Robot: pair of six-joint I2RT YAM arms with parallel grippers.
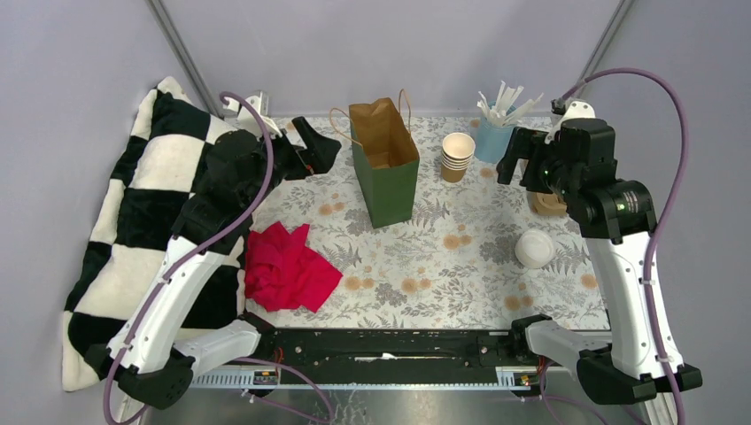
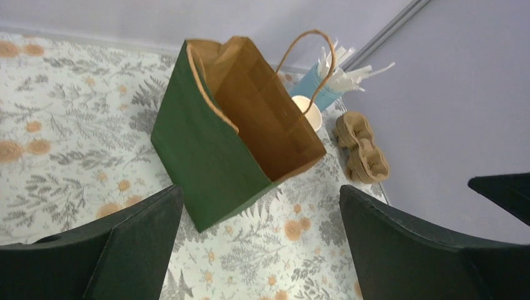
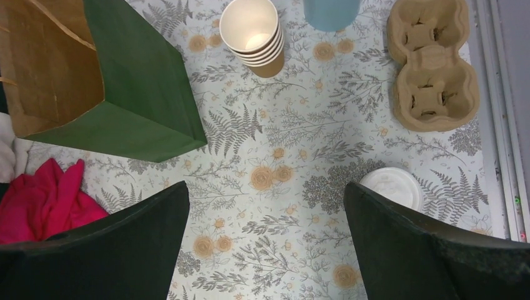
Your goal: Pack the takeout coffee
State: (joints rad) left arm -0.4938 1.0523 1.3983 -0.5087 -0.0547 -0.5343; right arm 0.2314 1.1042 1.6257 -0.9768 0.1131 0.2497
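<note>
Cups [image 3: 253, 34]: sitting stacked at the far edge of the table [image 3: 281, 206], beside the green bag [image 3: 140, 106].
Left gripper [image 2: 259, 247]: gaping wide, holding nothing.
Right gripper [image 3: 265, 244]: gaping wide, holding nothing.

Right gripper [image 3: 265, 190] hangs wide open over the floral tablecloth [image 3: 294, 131]. Up top, stacked paper cups [image 3: 253, 31] stand between the green bag [image 3: 144, 94] and the blue cup [image 3: 331, 11], with the cardboard carrier [image 3: 431, 62] far right. A white lid [image 3: 390, 186] lies just beside one finger, and a red cloth [image 3: 44, 200] sits at the lower left.
</note>
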